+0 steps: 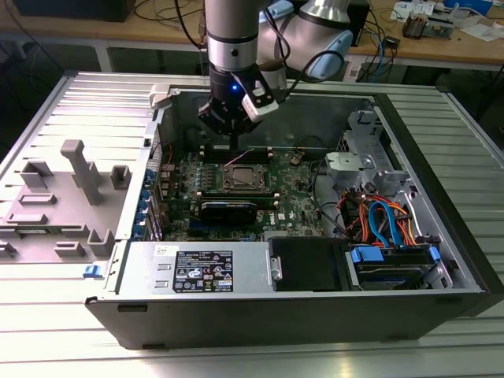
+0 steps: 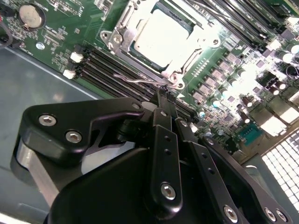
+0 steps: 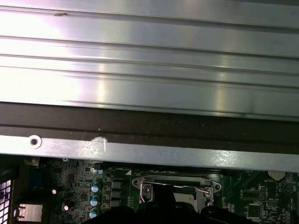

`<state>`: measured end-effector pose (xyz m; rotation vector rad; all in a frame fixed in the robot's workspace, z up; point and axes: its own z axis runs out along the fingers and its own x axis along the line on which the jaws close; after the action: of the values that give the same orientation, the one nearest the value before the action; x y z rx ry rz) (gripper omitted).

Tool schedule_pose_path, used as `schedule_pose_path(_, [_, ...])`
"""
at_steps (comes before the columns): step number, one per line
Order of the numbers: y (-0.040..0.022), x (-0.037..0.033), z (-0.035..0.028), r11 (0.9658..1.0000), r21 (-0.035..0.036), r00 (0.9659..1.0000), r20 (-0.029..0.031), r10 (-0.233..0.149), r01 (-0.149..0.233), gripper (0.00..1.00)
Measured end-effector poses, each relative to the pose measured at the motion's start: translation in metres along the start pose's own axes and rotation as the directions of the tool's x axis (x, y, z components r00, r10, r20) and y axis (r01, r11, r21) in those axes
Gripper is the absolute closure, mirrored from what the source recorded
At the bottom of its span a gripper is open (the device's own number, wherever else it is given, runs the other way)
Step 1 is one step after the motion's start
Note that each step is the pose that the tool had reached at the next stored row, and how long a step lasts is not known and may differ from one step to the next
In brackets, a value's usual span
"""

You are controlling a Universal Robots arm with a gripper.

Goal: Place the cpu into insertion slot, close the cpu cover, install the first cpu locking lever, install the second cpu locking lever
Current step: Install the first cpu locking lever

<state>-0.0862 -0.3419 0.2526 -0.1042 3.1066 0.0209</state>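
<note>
Jaws pressed together hover at the wire lever (image 2: 140, 80) along the far edge of the slot (image 2: 108, 37), cpu (image 2: 163, 37) seated inside under the shut cover (image 2: 126, 22); a skewed push could let that springy lever slip free and gouge the board (image 2: 56, 51).

Case (image 1: 276, 315) is open on top, so straight down onto the insertion slot (image 1: 239, 177) is clear. Tight spots: memory slots (image 2: 117, 70) run right beside the socket, just under where the gripper (image 2: 165, 96) hangs. A long black card (image 1: 228, 210) sits nearby, and a cable tangle (image 1: 386, 220) fills the exterior view's right.
</note>
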Motion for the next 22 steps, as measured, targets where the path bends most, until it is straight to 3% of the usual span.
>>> schedule_pose_path(7, [0.0003, -0.0121, 0.0062, 1.0000, -0.0001, 1.0000, 0.0001, 0.000, 0.000, 0.89])
schedule_pose_path(11, [0.0028, -0.0145, 0.0115, 1.0000, -0.0001, 1.0000, 0.0000, 0.000, 0.000, 0.89])
schedule_pose_path(22, [0.0045, -0.0209, 0.0173, 1.0000, -0.0003, 1.0000, -0.0053, 0.000, 0.000, 0.89])
